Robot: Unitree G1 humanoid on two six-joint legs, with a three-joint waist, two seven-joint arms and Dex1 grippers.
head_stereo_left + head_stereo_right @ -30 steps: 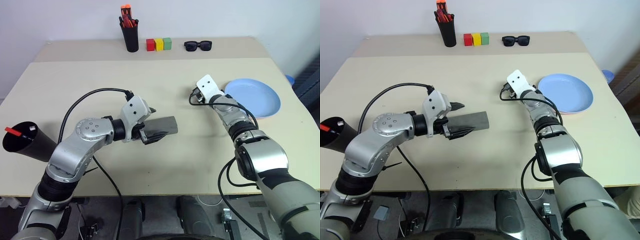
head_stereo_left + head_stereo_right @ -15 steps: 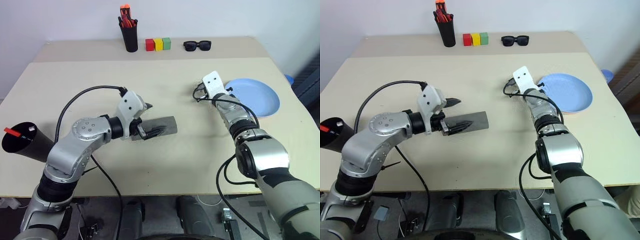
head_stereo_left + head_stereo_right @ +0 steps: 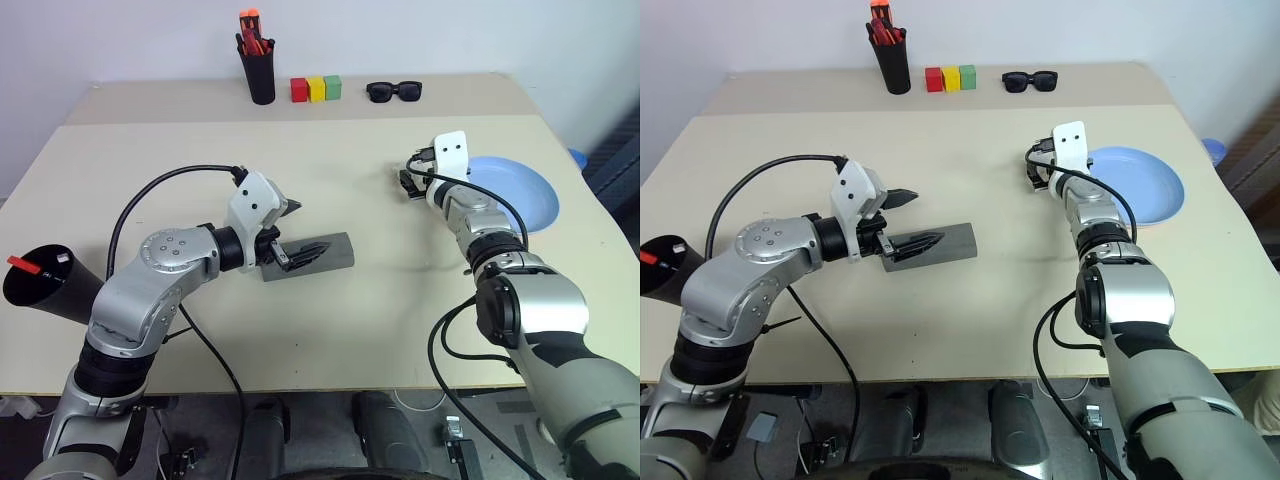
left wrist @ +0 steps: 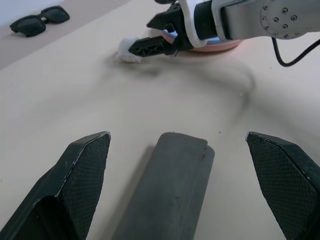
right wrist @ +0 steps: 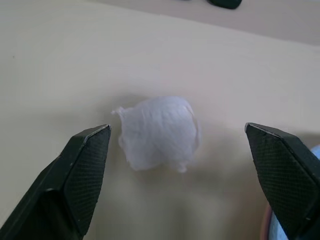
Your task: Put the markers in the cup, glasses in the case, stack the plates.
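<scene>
**A:** So why's the left gripper (image 4: 175,190) parked over the case (image 3: 318,256)? Jaws are spread wide, one finger either side of the closed grey case, not touching it — looks like it's lining up a grab.

**B:** Probably. The right gripper (image 5: 177,180) is released too, aimed at a crumpled white wad (image 5: 159,131) lying loose on the table (image 3: 350,160) beside the plates (image 3: 530,190).

**A:** Are those stacked?

**B:** Blue on top, pink edge peeking under. The cup (image 3: 50,290) is tipped at the table's left edge with one red marker poking out. No idea if the glasses are inside the case.
</scene>
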